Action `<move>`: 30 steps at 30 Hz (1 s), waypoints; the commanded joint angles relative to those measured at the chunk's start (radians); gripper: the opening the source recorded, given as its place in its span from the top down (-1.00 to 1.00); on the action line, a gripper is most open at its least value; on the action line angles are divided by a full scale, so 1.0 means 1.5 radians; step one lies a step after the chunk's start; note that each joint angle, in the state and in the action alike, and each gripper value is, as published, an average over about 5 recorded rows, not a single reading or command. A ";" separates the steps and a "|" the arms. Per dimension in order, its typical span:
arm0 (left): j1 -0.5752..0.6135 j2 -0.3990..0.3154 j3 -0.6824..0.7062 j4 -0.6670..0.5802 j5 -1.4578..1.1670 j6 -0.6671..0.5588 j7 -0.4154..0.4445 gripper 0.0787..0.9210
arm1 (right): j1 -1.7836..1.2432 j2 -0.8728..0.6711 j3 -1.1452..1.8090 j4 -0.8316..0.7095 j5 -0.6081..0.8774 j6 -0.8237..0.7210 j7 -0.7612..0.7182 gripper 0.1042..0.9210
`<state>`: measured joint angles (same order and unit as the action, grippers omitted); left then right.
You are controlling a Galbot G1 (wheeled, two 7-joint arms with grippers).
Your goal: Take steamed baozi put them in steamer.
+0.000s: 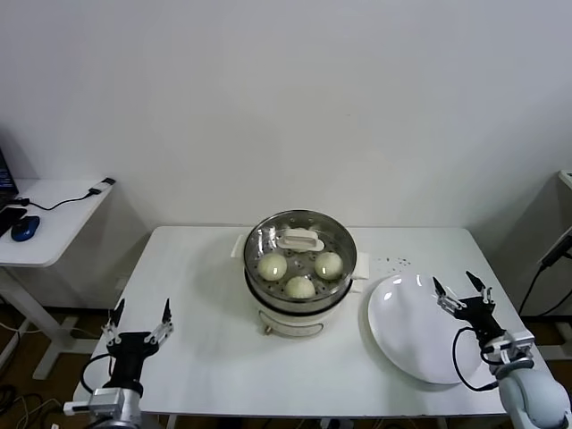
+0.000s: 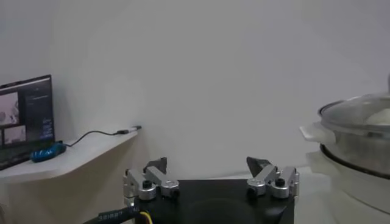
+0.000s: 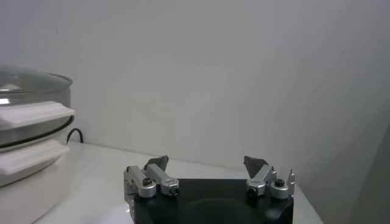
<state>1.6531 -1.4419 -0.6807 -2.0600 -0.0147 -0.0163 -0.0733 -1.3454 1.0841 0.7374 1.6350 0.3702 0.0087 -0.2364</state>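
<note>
The steamer (image 1: 264, 298), a steel basket on a cream-white pot base, stands at the table's middle with a round glass lid (image 1: 300, 239) on it. Through the lid I see three steamed baozi: one at the left (image 1: 272, 265), one at the right (image 1: 329, 264), one at the front (image 1: 300, 287). A fourth is not visible. My left gripper (image 1: 140, 316) is open and empty near the table's front left corner. My right gripper (image 1: 462, 290) is open and empty over the right edge of the white plate (image 1: 416, 349). The steamer also shows in the left wrist view (image 2: 359, 149) and in the right wrist view (image 3: 24, 131).
The flat white plate at the front right holds nothing. A small white side table (image 1: 54, 223) at the far left carries a blue mouse (image 1: 25, 228), a cable and a laptop edge. A white wall stands behind the table.
</note>
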 commanded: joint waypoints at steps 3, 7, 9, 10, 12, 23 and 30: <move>0.005 -0.001 -0.008 -0.002 -0.003 -0.008 0.005 -0.77 | -0.004 0.000 0.001 0.002 0.000 0.002 -0.008 -0.76; 0.004 -0.001 -0.009 -0.003 -0.001 -0.008 0.007 -0.77 | -0.007 0.002 0.002 0.003 0.001 0.002 -0.012 -0.76; 0.004 -0.001 -0.008 -0.003 -0.001 -0.008 0.007 -0.77 | -0.007 0.004 0.004 0.003 0.005 -0.002 -0.011 -0.76; 0.004 0.000 -0.008 -0.003 0.000 -0.008 0.008 -0.77 | -0.007 0.005 0.004 0.003 0.004 -0.003 -0.010 -0.76; 0.004 0.000 -0.008 -0.003 0.000 -0.008 0.009 -0.77 | -0.008 0.006 0.005 0.001 0.002 0.000 -0.010 -0.76; 0.008 0.000 -0.003 -0.003 0.003 -0.010 0.016 -0.77 | -0.008 0.010 0.010 0.000 0.003 0.003 -0.009 -0.76; 0.008 0.000 0.000 -0.003 0.004 -0.011 0.017 -0.77 | -0.012 0.009 0.016 0.004 -0.008 0.005 -0.013 -0.76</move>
<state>1.6648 -1.4420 -0.6821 -2.0645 -0.0094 -0.0319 -0.0490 -1.3599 1.0977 0.7566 1.6374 0.3728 0.0131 -0.2514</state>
